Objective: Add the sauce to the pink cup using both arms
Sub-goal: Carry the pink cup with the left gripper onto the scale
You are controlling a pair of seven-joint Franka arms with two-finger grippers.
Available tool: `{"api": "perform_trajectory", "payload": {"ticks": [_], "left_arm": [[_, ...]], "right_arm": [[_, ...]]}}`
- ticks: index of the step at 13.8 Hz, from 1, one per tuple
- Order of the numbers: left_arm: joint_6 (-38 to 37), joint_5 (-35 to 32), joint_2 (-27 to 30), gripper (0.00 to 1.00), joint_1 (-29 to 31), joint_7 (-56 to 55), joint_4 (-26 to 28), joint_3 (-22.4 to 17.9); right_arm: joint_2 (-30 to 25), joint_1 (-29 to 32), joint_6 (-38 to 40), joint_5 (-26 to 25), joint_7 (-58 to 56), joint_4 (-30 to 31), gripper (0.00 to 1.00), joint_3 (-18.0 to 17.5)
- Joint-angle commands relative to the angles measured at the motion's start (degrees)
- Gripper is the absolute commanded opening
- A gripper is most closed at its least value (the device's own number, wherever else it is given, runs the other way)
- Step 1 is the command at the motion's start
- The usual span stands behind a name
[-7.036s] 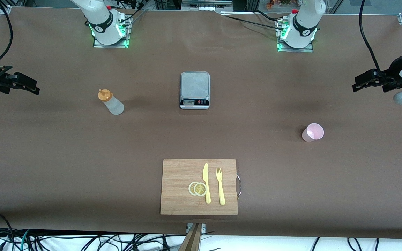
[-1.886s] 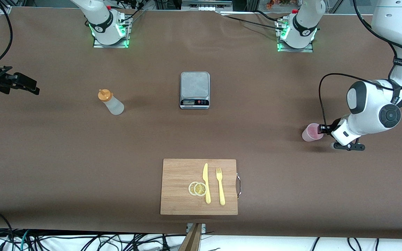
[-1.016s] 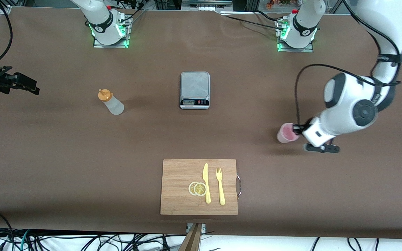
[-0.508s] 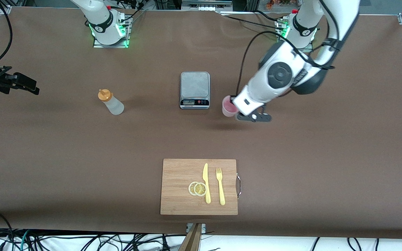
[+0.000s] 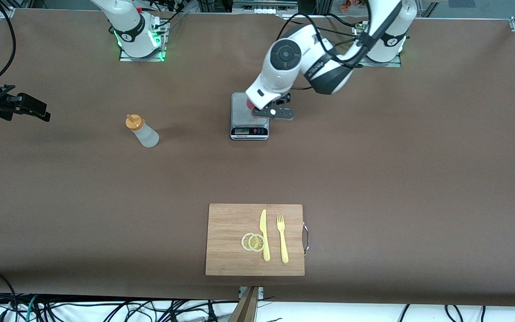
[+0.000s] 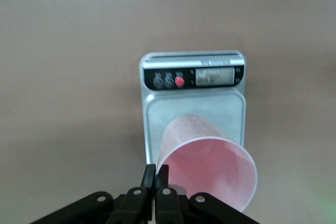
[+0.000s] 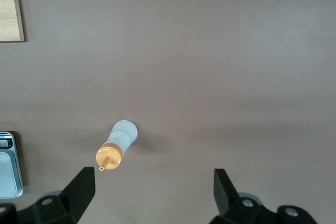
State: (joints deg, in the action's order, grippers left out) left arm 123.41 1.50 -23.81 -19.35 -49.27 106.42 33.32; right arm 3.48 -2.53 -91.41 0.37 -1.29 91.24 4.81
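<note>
The brown counter (image 5: 373, 201) carries a wooden cutting board (image 5: 230, 255) with lemon slices (image 5: 253, 242), a knife (image 5: 264, 235) and a fork (image 5: 282, 239). The left gripper (image 6: 156, 174), jaws clenched on the pink cup's (image 6: 210, 169) rim, holds it over the kitchen scale (image 5: 249, 115). The right gripper (image 7: 152, 192) waits with jaws released at the right arm's end, above the counter. The sauce bottle (image 5: 141, 130) stands toward that end.
</note>
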Motion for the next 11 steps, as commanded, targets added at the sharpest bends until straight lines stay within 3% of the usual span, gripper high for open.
{"api": "perform_trajectory", "payload": {"ticks": [1, 3, 8, 11], "left_arm": [[3.84, -0.09, 0.35, 0.00, -2.52, -3.45, 3.00, -0.63], [5.87, -0.18, 0.17, 0.00, -4.02, -4.69, 3.79, -0.80], [7.19, -9.66, -3.43, 0.00, -4.29, -8.91, 3.71, -0.89], [8.07, -9.76, -4.66, 0.00, -4.38, -9.35, 3.27, -0.98]], "right_arm": [[0.22, 0.34, 0.70, 0.86, -1.17, -0.80, 1.00, 0.02], [0.22, 0.34, 0.70, 0.86, -1.17, -0.80, 1.00, 0.02], [0.22, 0.34, 0.70, 0.86, -1.17, -0.80, 1.00, 0.02], [0.22, 0.34, 0.79, 0.86, -1.17, -0.80, 1.00, 0.02]]}}
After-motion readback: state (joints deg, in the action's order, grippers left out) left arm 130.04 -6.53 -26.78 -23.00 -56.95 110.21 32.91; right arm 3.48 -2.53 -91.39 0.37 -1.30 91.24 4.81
